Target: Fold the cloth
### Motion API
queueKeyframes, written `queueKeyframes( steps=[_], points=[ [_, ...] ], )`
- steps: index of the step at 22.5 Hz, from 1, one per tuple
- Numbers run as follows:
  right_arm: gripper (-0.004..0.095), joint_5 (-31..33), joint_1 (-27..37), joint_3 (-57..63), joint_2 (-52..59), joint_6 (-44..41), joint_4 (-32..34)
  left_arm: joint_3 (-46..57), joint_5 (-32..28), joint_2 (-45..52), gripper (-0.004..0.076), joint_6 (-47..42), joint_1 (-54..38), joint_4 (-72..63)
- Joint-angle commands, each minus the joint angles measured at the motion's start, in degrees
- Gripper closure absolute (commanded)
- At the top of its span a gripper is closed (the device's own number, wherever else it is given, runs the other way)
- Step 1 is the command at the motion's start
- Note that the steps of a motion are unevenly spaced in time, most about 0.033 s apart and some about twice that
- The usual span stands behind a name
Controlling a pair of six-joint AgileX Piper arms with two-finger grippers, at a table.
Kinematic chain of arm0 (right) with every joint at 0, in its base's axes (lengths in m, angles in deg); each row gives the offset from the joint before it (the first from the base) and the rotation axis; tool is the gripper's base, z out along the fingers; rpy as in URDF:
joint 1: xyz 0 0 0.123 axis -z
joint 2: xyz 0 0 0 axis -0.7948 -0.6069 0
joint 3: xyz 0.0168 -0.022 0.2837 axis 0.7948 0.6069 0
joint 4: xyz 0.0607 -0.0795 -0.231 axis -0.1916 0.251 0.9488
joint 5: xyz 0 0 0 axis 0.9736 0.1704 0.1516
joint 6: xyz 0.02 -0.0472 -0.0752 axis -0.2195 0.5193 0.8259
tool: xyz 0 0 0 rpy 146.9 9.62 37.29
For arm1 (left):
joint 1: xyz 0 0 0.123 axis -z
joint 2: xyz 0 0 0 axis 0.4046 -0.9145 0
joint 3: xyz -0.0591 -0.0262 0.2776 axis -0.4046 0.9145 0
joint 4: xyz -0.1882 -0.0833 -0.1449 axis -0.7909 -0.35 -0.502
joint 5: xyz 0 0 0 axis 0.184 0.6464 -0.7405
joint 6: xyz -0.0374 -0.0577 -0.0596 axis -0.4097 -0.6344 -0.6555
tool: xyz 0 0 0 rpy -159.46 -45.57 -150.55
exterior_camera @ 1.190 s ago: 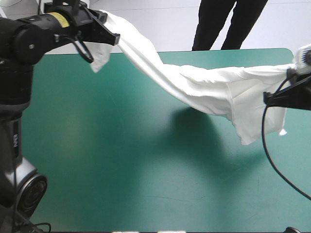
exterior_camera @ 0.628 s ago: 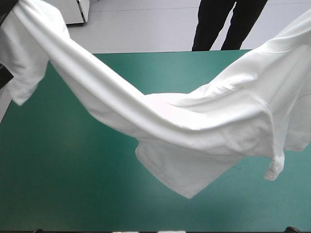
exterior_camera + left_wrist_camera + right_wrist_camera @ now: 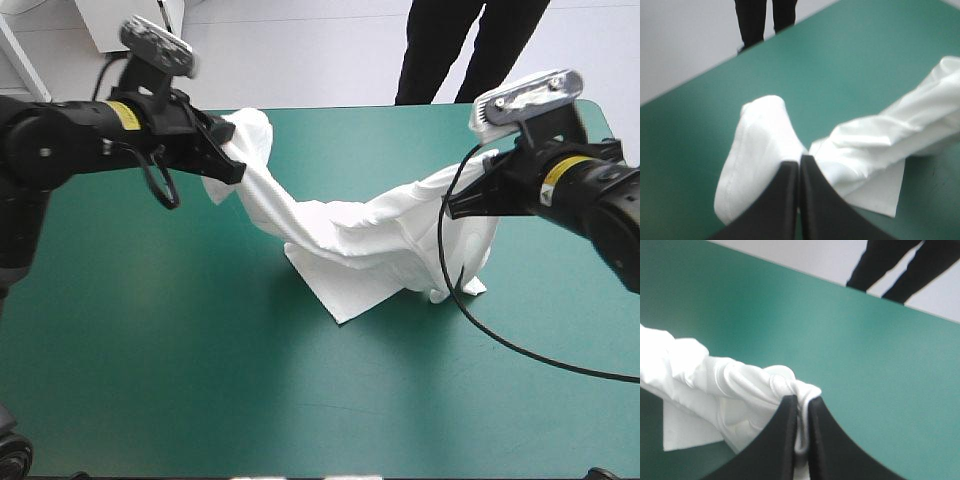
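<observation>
High view: the left gripper (image 3: 232,168) and right gripper (image 3: 452,208) are pinching ends of the T-shirt (image 3: 345,245), fingers all but closed. Its middle is resting on the teal-green table (image 3: 200,380).

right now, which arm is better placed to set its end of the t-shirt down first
Right, probably: cloth from the right tool drops almost straight to the table beneath it, while from the left tool the T-shirt slants away toward the middle.

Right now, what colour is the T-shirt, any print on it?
Plain white, no print visible; the T-shirt shows best in the high view.
</observation>
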Motion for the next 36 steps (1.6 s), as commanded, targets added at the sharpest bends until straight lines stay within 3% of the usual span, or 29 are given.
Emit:
queueKeyframes(
  steps=[1,4,8,12,13,15,19,24,29,31,33,34,36],
  points=[
    [0.0925,-4.9,0.2,7.1,1.7,-3.6,7.4,6.5,-7.4,-1.5,0.0746,-0.2,0.0,0.9],
    [0.0925,-10.0,1.0,13.6,1.6,-6.7,11.4,9.8,-10.9,-6.2,0.0746,-0.3,0.0,2.1],
    [0.0925,-15.5,7.9,18.6,-1.3,-7.7,10.3,9.7,-15.4,-12.7,0.0746,-1.8,-0.2,3.4],
    [0.0925,-23.5,17.7,19.2,-7.0,-5.1,4.4,9.7,-20.8,-17.3,0.0746,-3.8,-1.4,6.4],
    [0.0925,-28.6,22.3,19.0,-10.2,-4.3,-0.9,9.7,-22.3,-19.2,0.0746,-4.2,-2.3,7.5],
    [0.0925,-31.0,25.4,18.5,-13.5,-2.0,-6.2,8.9,-23.3,-21.2,0.0746,-4.9,-3.4,7.8],
    [0.0925,-31.1,29.7,11.8,-25.3,1.9,-14.4,2.3,-25.4,-29.2,0.0746,-4.9,-7.0,7.6],
    [0.0925,-28.0,29.9,-0.8,-37.6,3.1,-14.9,-5.0,-25.3,-38.6,0.0746,-4.8,-8.8,7.4],
    [0.0910,-19.2,29.9,-10.0,-45.8,3.3,-15.5,-5.1,-24.4,-42.5,0.0742,-4.8,-9.1,6.5],
    [0.0788,-15.1,30.4,-10.7,-46.7,7.1,-18.8,-5.1,-24.1,-42.4,0.0663,-4.4,-9.1,6.3],
    [0.0579,-13.4,31.6,-10.7,-46.8,7.0,-24.1,-5.3,-23.0,-41.8,0.0468,-4.4,-9.1,4.7],
    [0.0455,-12.0,32.5,-11.3,-46.8,7.9,-27.5,-6.0,-20.4,-41.3,0.0322,-4.4,-9.1,4.4],
    [0.0376,-10.3,32.9,-12.5,-46.2,7.9,-26.8,-7.9,-17.2,-40.4,0.0207,-4.4,-9.1,4.6]
  ],
)
